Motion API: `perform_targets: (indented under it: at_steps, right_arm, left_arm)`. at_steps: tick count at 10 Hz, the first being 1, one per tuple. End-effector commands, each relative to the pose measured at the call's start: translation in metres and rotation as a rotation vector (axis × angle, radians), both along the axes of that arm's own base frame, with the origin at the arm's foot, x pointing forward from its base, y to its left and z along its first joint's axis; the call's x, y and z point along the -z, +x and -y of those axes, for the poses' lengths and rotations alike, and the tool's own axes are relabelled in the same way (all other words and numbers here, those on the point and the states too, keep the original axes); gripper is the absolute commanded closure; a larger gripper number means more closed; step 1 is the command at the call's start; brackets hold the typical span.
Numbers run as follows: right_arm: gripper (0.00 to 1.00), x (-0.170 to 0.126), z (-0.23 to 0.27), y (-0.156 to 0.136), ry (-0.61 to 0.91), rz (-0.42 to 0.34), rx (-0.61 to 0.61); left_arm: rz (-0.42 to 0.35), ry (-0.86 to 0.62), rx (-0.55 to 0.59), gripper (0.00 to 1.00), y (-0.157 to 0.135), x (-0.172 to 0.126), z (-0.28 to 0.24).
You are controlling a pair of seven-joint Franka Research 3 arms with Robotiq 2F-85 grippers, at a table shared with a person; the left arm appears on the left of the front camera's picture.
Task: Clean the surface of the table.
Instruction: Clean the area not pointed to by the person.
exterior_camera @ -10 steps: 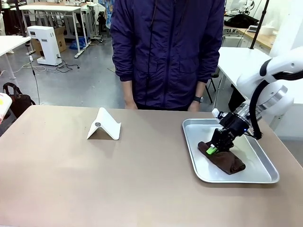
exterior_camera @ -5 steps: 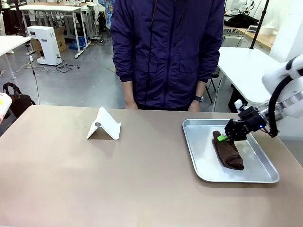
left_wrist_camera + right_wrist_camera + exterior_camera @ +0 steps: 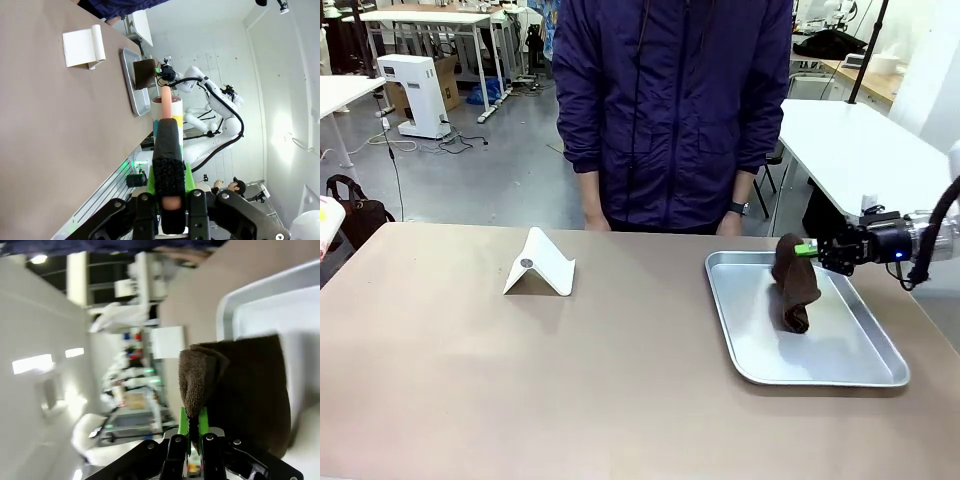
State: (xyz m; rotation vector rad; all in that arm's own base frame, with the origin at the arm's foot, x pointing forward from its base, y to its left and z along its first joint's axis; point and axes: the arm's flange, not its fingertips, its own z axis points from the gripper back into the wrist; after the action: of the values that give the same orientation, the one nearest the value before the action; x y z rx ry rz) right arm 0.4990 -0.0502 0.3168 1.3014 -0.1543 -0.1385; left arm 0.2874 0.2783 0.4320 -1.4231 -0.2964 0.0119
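Reaching in level from beyond the metal tray's (image 3: 880, 372) right rim, the right arm points its right gripper (image 3: 807, 247) sideways over the tray's far half. A second ago that wrist was angled steeply down, with the fingers pressed onto the brown cloth (image 3: 794, 290), which lay flat in the tray. Now the cloth is lifted and hangs in a fold, and its lower end seems to brush the tray floor. The jaws are clamped on the cloth's top edge, green pads tight against it.

In its wrist view the left gripper (image 3: 167, 125) hovers off the table's (image 3: 570, 380) edge, far from the tray, fingers pressed together. The table carries the tray and, left of the tray, a white folded stand (image 3: 540, 265).
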Motion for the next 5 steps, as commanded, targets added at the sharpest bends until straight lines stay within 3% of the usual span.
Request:
perform_targets:
  at_steps: [1, 3, 5]
  right_arm:
    - [0.92, -0.013, 0.005, -0.023, 0.25, -0.049, -0.015]
    - [0.92, -0.034, 0.01, -0.05, 0.451, -0.109, -0.134]
    - [0.92, -0.044, 0.017, -0.076, 0.536, -0.137, -0.213]
  left_arm:
    - [0.005, -0.012, -0.012, 0.78, 0.0, -0.004, 0.003]
    - [0.005, -0.012, -0.012, 0.78, 0.0, -0.004, 0.003]
    - [0.005, -0.012, -0.012, 0.78, 0.0, -0.004, 0.003]
